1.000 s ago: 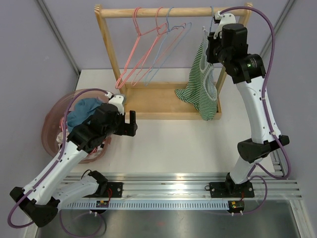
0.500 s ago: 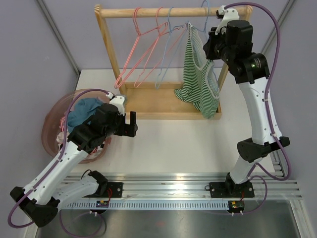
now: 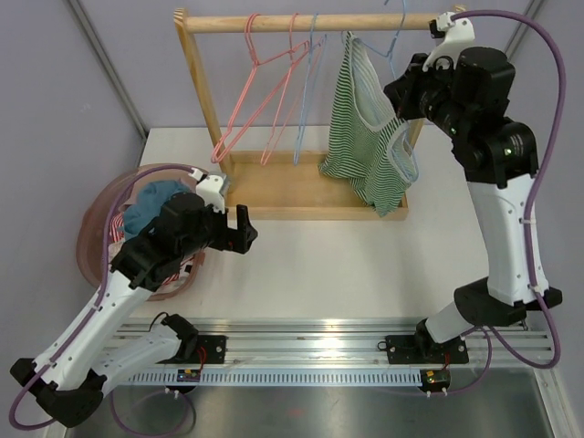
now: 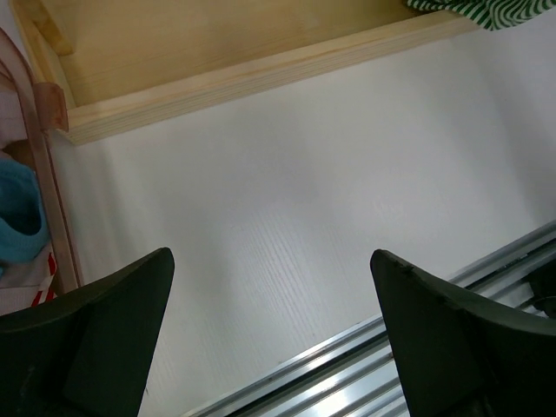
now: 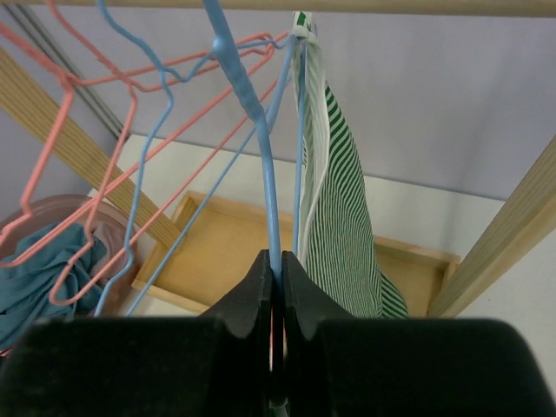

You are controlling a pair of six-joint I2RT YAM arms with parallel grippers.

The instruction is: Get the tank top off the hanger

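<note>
Your right jaws pinch the blue hanger [image 5: 261, 156]; the striped tank top [image 5: 339, 208] hangs close by them, far from your left jaws, gaping empty above the worktop [image 4: 304, 217].

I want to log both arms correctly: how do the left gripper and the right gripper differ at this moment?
The left gripper has its jaws wide open and holds nothing; the right gripper is shut on the wire of a blue hanger. The left gripper hangs low over the white table; the right gripper is raised near the wooden rail, close to the striped tank top. Both have dark fingers.
</note>
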